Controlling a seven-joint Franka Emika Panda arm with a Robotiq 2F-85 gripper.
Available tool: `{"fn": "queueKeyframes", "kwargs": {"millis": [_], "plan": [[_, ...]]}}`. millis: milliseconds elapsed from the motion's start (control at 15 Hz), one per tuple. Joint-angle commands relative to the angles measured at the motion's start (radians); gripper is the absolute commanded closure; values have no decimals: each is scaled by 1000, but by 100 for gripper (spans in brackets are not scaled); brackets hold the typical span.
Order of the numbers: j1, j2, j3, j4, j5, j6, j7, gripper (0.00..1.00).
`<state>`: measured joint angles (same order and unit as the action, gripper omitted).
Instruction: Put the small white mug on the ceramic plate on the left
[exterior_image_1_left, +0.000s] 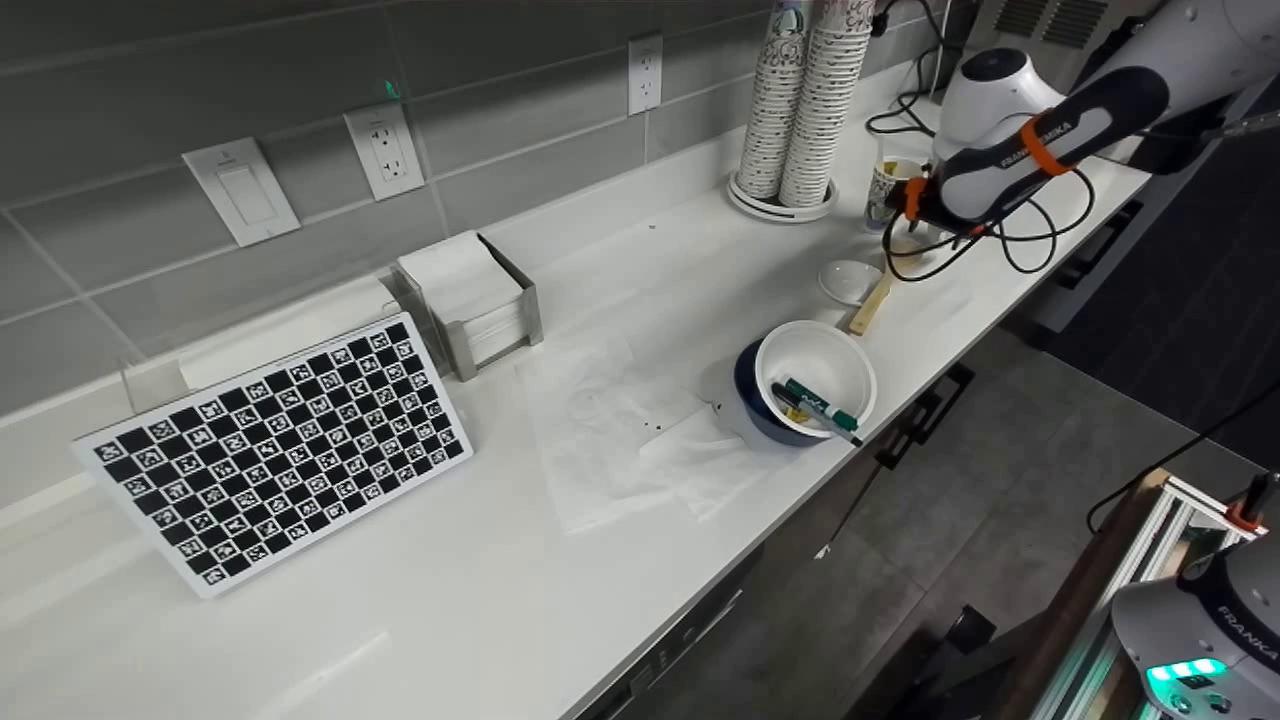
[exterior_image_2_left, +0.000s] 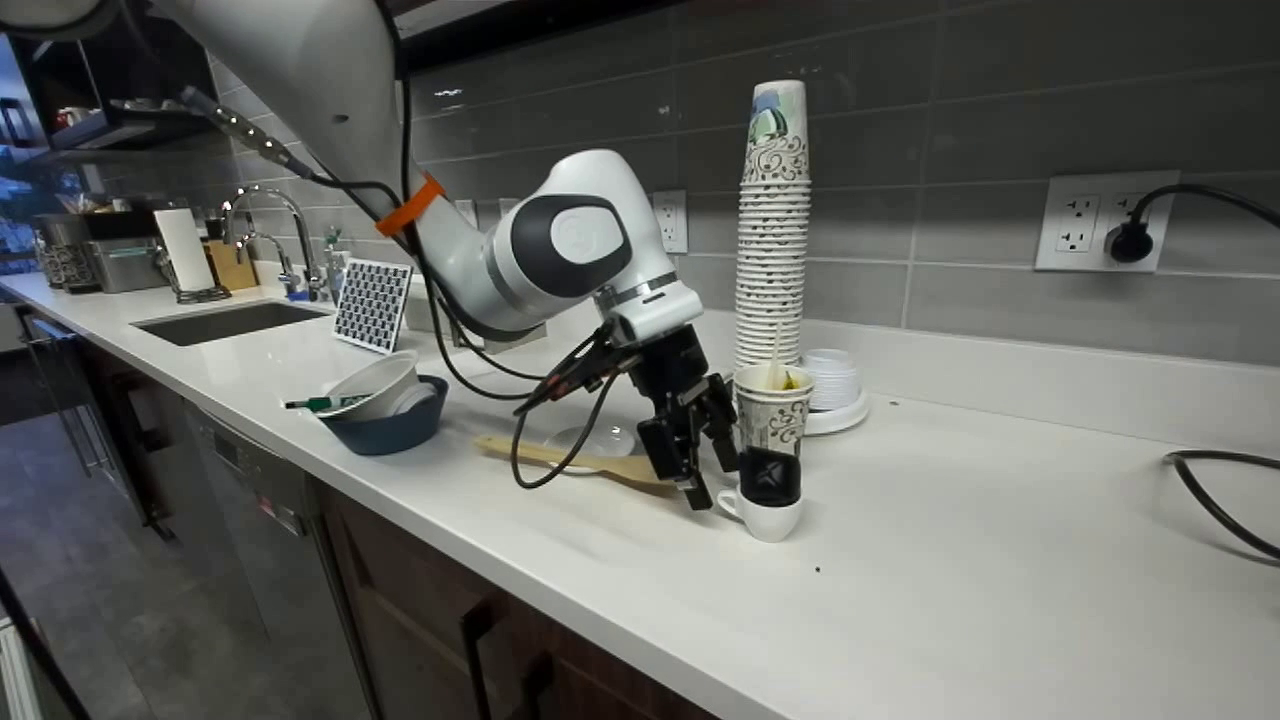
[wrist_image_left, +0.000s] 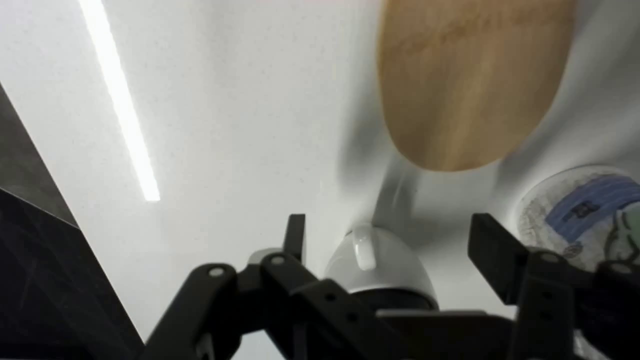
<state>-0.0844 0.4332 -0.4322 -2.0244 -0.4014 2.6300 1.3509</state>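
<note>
The small white mug stands upright on the counter in an exterior view, its handle toward my gripper. A black thing sits in or just behind its mouth; I cannot tell which. In the wrist view the mug shows between and below my fingertips, with a dark inside. My gripper is open and empty, tilted, just beside the mug's handle; its spread fingers also show in the wrist view. A shallow white ceramic plate lies on the counter, also in an exterior view. The mug is hidden in an exterior view by the arm.
A wooden spatula lies beside the plate, its blade near my gripper. A filled paper cup stands behind the mug. Tall cup stacks stand by the wall. A white bowl with markers rests in a blue bowl.
</note>
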Motion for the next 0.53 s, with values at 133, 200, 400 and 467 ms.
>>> {"fn": "queueKeyframes", "kwargs": {"millis": [133,200,400,467], "plan": [[46,64,-46,66,-37,-48,20,32],[50,71,-51,73,-39,-57,20,33],[52,92,-59,93,-43,-79,18,42],[53,97,-62,101,-44,-85,19,48]]}}
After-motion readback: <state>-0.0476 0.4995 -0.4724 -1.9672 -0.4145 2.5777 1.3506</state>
